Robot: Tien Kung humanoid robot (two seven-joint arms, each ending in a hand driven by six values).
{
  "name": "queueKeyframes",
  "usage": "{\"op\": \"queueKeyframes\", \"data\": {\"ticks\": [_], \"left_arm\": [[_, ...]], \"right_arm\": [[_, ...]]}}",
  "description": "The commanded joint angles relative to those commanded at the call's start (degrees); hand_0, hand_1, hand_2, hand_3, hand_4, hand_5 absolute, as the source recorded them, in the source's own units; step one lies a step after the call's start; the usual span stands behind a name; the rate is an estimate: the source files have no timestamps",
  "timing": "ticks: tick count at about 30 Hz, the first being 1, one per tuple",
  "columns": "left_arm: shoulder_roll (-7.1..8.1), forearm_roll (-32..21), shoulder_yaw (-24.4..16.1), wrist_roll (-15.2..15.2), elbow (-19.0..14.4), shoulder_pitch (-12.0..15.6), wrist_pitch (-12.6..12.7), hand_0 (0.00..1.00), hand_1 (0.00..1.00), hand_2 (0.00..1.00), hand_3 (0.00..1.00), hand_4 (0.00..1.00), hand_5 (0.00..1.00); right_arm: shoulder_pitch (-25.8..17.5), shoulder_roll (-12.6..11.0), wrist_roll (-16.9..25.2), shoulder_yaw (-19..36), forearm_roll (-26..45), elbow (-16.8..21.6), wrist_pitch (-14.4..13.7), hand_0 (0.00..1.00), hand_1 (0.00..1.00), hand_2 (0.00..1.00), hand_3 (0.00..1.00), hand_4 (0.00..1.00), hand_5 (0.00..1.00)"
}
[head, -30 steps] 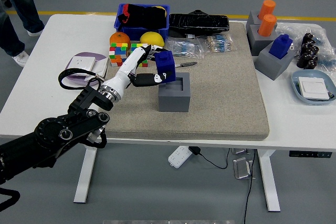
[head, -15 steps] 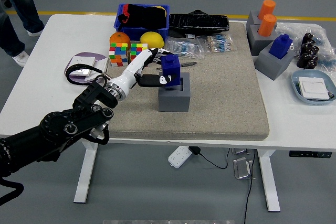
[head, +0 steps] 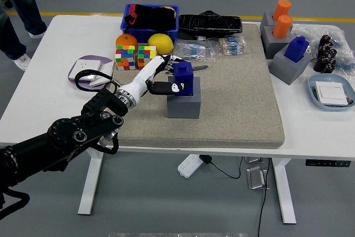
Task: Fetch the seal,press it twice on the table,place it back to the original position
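White table (head: 50,90) with a big grey mat (head: 233,104) covering its middle and right part. Left arm (head: 66,137) comes in from the lower left, reaching up over the mat; right arm not in view. Grey block holder (head: 183,104) sits on the mat, left of centre. Left hand (head: 161,76) is closed around the blue seal (head: 182,76), thumb on its near face, fingers behind it. Seal stands upright, held at the mouth of the holder's pocket, not yet down in it, so this looks like the put-back step and it reads as nearly done. The seal still has to go down into the pocket. Risks: if the fingers let go while it sits slightly cocked it may stay jammed against the pocket wall or lean; if the hand pulls away sideways with fingers not opened enough it could drag the seal back out or tip the holder, since the block just rests loose on the mat. Clutter is near the back of the hand, two puzzle cubes (head: 136,57), an orange (head: 126,41) and a pen (head: 197,67) just behind the seal, so a wide retreat could knock those. More holders with orange and blue seals sit well apart at far right (head: 288,54).
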Motion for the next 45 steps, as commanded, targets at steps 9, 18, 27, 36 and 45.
{"op": "queueKeyframes", "data": {"ticks": [9, 18, 27, 36, 45], "left_arm": [[-0.27, -0.2, 1.4, 0.1, 0.9, -0.8, -1.3, 0.832, 0.54, 0.411, 0.662, 0.65, 0.002], [-0.19, 0.4, 2.2, 0.2, 1.0, -1.6, -2.1, 0.833, 0.543, 0.41, 0.649, 0.647, 0.002], [-0.71, -1.0, 2.8, -0.9, 1.9, -2.1, -1.8, 0.833, 0.561, 0.414, 0.64, 0.648, 0.002], [-1.43, -2.8, 3.8, -1.8, 3.3, -2.3, -2.4, 0.834, 0.57, 0.417, 0.635, 0.655, 0.002], [-0.91, -2.8, 4.6, -1.6, 3.3, -2.7, -2.9, 0.831, 0.568, 0.416, 0.628, 0.646, 0.002]], "right_arm": [[0.0, 0.1, 0.1, 0.5, -0.1, 0.0, 0.0, 0.808, 0.701, 0.688, 0.653, 0.799, 0.468], [0.0, 0.1, 0.1, 0.5, -0.1, 0.0, 0.0, 0.809, 0.701, 0.688, 0.653, 0.799, 0.469], [0.1, 0.2, 0.0, 0.9, -0.2, 0.0, 0.1, 0.809, 0.701, 0.688, 0.654, 0.799, 0.47], [0.2, 0.3, 0.1, 0.7, 0.0, 0.0, 0.1, 0.81, 0.701, 0.688, 0.652, 0.799, 0.469], [0.0, 0.3, 0.1, 1.1, -0.1, 0.0, 0.0, 0.808, 0.701, 0.688, 0.653, 0.799, 0.469]]}}
